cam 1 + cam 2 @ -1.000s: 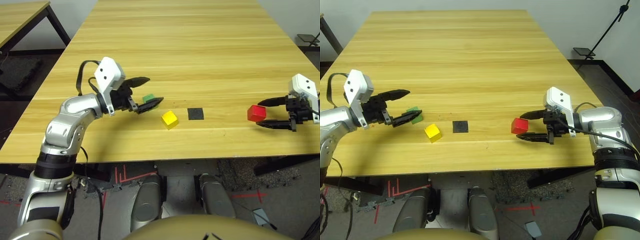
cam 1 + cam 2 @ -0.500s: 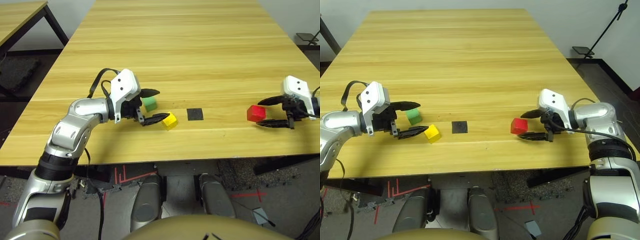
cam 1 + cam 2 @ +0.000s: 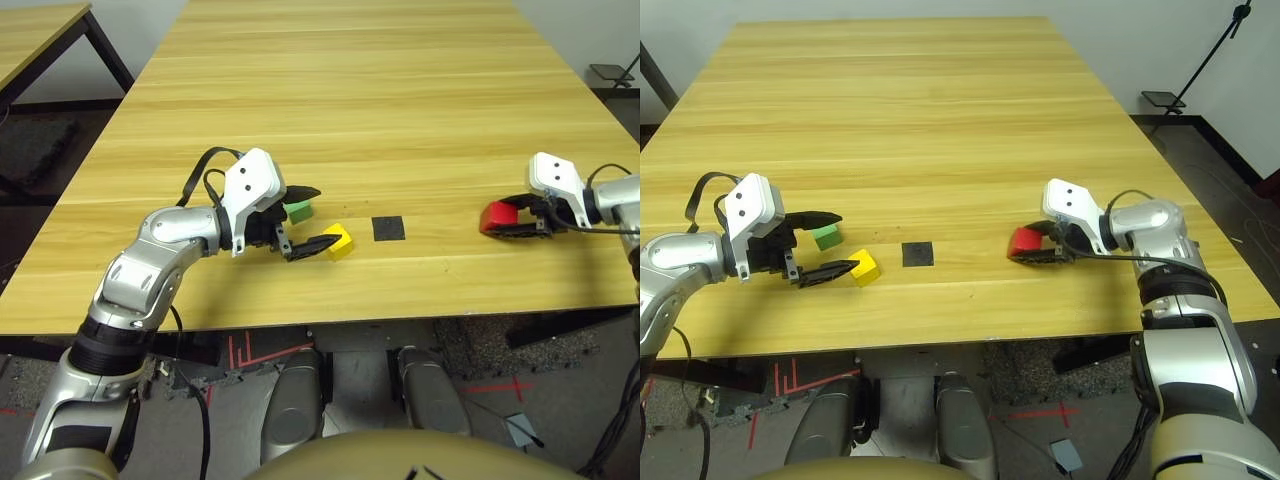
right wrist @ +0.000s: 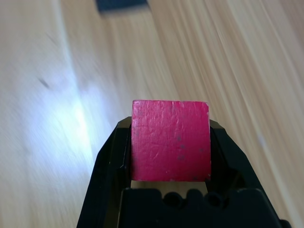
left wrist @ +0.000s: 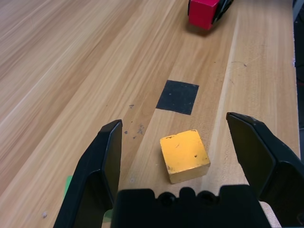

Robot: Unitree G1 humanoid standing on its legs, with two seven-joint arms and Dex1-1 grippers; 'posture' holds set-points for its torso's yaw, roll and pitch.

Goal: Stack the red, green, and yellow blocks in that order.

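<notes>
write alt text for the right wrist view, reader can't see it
A matte red cube is gripped between the two black fingers of the robot's right gripper, one finger pressed to each side. Beyond it lies a pale wood-grain tabletop with part of a flat black patch.

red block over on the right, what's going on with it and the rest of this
The robot's right gripper has the red block clamped between its fingers. Its left gripper is open over the table, with the yellow block near its fingertips and the green block close by. The black patch has nothing on it, and no blocks are stacked.
</notes>
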